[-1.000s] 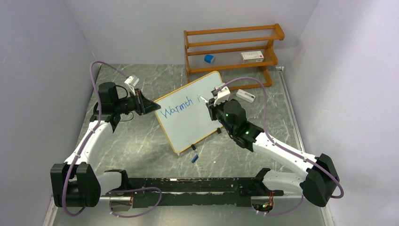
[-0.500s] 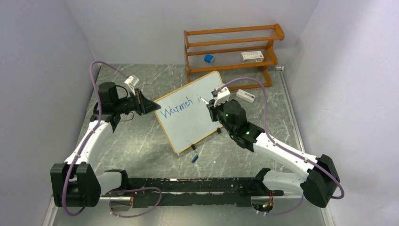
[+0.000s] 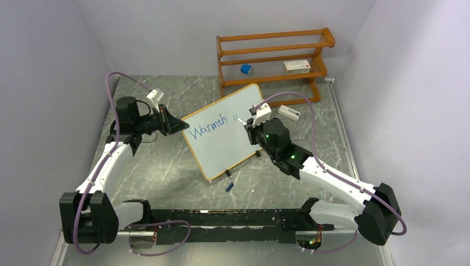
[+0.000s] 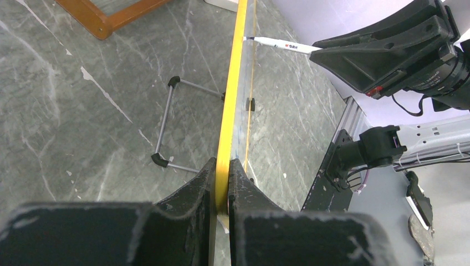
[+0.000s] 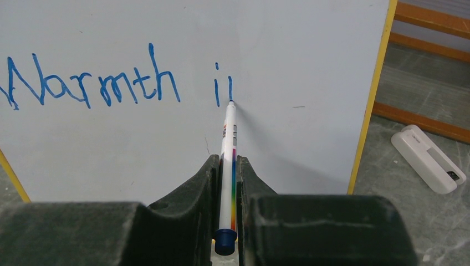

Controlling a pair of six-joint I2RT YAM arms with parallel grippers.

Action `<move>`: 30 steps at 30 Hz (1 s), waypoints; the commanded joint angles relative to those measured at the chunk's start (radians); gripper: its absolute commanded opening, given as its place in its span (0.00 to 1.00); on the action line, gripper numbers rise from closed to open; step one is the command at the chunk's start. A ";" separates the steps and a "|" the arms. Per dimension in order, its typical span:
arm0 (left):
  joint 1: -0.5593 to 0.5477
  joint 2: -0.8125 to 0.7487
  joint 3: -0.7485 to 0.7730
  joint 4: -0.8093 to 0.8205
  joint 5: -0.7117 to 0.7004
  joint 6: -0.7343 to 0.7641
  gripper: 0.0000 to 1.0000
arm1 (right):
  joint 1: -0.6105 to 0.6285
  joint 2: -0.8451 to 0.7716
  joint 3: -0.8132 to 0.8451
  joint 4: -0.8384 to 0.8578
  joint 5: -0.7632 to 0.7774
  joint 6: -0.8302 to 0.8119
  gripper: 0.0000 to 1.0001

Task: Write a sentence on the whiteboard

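The whiteboard (image 3: 224,138) stands tilted mid-table on black feet, with an orange-tan frame. My left gripper (image 3: 178,126) is shut on its left edge; in the left wrist view the yellow frame (image 4: 230,105) sits between the jaws of that gripper (image 4: 222,172). The sentence (image 3: 208,128) reads "Warmth" in blue, followed by an "i" and one more stroke (image 5: 223,90). My right gripper (image 5: 228,166) is shut on a white marker (image 5: 228,144) with a rainbow stripe and blue end cap. Its tip touches the board at the foot of the last stroke. The marker also shows in the left wrist view (image 4: 282,45).
An orange wooden shelf rack (image 3: 274,58) stands behind the board, holding a blue object (image 3: 246,69) and a white box (image 3: 297,66). A white eraser (image 3: 289,112) lies right of the board. A blue marker cap (image 3: 229,187) lies in front of the board.
A second short blue stroke has appeared to the right of the "i". The right gripper shifted slightly right with the marker. The left arm has not moved.
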State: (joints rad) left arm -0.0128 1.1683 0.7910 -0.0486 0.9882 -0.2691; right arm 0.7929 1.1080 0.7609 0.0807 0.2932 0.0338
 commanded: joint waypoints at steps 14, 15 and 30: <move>0.011 0.023 0.002 -0.039 -0.065 0.049 0.05 | -0.007 -0.009 -0.013 0.059 -0.011 0.009 0.00; 0.011 0.024 0.002 -0.040 -0.066 0.048 0.05 | -0.007 -0.008 -0.014 0.064 -0.010 0.008 0.00; 0.011 0.025 0.002 -0.037 -0.063 0.046 0.05 | -0.008 0.005 -0.003 0.091 0.021 -0.010 0.00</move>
State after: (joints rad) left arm -0.0128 1.1694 0.7910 -0.0483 0.9909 -0.2691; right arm 0.7929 1.1088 0.7567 0.1310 0.2928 0.0326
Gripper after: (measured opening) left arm 0.130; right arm 0.157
